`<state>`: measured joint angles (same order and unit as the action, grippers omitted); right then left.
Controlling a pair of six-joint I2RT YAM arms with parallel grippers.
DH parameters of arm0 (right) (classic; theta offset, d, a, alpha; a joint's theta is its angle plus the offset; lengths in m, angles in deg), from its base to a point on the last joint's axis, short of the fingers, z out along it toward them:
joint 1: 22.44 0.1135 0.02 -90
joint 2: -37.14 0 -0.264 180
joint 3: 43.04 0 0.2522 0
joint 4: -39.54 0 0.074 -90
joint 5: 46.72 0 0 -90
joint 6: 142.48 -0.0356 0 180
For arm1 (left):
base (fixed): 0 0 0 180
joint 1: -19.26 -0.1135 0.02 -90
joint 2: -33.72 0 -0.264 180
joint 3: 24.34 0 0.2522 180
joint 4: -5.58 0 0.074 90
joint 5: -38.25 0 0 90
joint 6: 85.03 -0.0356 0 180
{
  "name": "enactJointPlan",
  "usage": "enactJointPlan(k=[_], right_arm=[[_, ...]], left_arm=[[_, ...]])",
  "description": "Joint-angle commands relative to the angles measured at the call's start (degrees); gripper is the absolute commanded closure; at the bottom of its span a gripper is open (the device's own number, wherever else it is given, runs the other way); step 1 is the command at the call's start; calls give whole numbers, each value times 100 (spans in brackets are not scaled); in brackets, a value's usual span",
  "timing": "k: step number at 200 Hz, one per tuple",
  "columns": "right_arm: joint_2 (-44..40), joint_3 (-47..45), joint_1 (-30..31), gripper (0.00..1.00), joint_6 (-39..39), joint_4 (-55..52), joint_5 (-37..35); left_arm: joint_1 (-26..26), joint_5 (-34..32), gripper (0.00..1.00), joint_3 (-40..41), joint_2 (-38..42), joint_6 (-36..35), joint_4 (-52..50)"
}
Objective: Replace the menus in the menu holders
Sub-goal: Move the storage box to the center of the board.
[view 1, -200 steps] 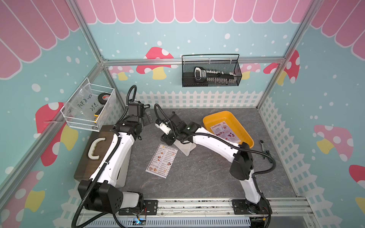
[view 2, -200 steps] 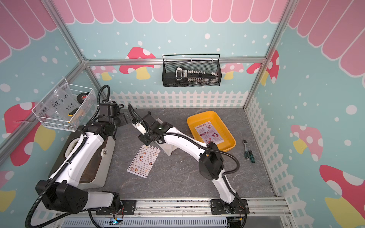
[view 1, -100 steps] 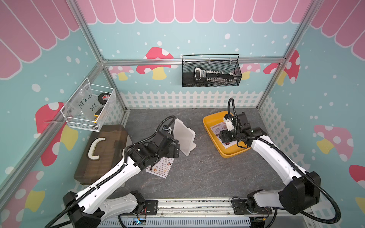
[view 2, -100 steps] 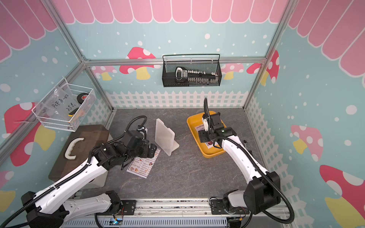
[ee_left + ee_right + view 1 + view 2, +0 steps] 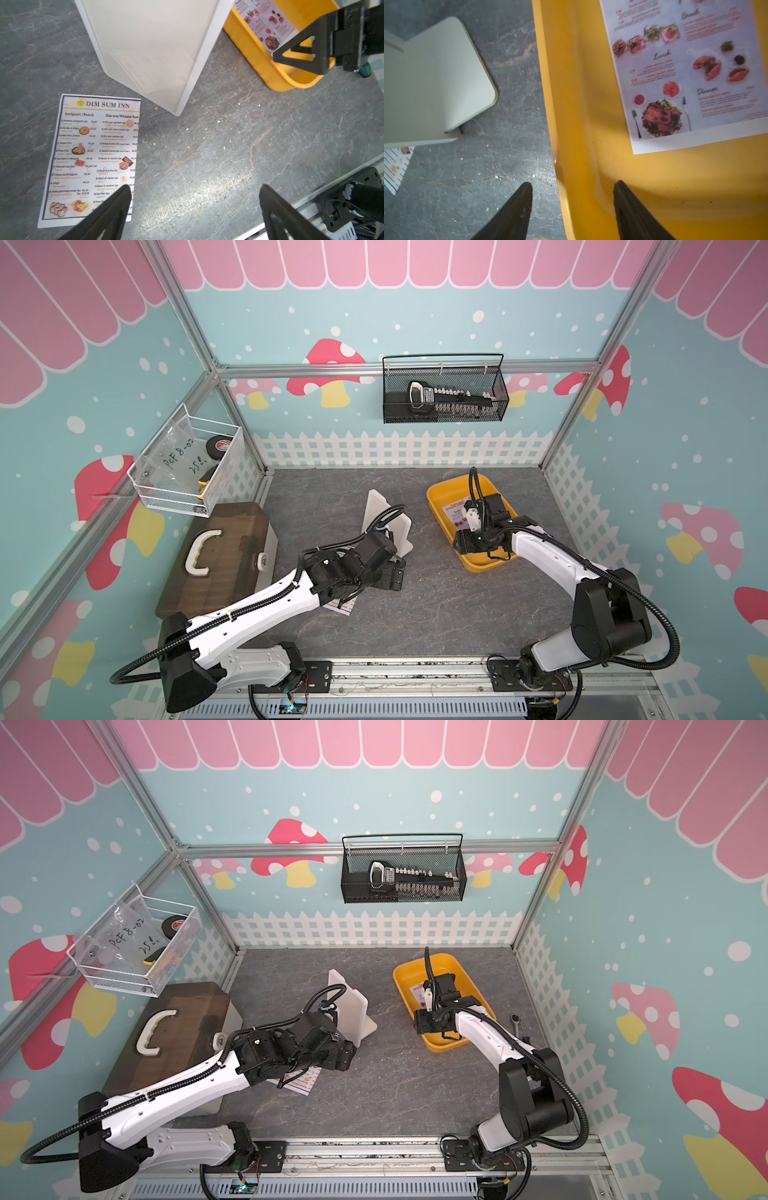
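The white menu holder (image 5: 386, 522) (image 5: 351, 1011) stands upright mid-table, with no sheet showing in it (image 5: 149, 52). The "DIM SUM INN" menu (image 5: 93, 155) lies flat on the table by its foot, mostly hidden under my left arm in both top views. My left gripper (image 5: 194, 187) (image 5: 390, 576) hovers open over bare table beside that sheet, one fingertip over its edge. The other menu (image 5: 685, 68) (image 5: 455, 512) lies inside the yellow tray (image 5: 571, 104). My right gripper (image 5: 572, 182) (image 5: 422, 1023) is open, its fingers astride the tray's left wall, holding nothing.
A brown toolbox (image 5: 224, 556) fills the left side. A white wire basket (image 5: 187, 468) hangs on the left wall and a black mesh basket (image 5: 444, 393) on the back wall. A small hand tool (image 5: 517, 1021) lies right of the tray. A white fence borders the table.
The left arm swung from the back left corner to the sheet beside the holder. The right arm left the holder area and moved right to the yellow tray, then dropped lower over its wall.
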<state>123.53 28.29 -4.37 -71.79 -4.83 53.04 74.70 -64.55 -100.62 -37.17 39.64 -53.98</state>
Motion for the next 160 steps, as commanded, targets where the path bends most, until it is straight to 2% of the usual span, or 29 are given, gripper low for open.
enactJointPlan(k=[1,36,64,107,134,160], right_arm=[[39,-184,63,48,-202,124,187],[-213,-508,114,67,-486,164,38],[-746,-861,232,77,-1325,216,-148],[-1412,-1238,664,82,-2500,409,-397],[-1391,-1300,997,81,-2675,303,-407],[-1456,-1461,1030,81,-2640,257,-447]], left_arm=[[171,-13,4,-215,-244,256,277],[581,-276,4,-615,-576,352,398],[702,-293,4,-602,-861,643,868],[707,-277,4,-742,-1427,797,1378],[712,-203,4,-959,-1830,725,1504],[714,-256,4,-1065,-2006,719,1599]])
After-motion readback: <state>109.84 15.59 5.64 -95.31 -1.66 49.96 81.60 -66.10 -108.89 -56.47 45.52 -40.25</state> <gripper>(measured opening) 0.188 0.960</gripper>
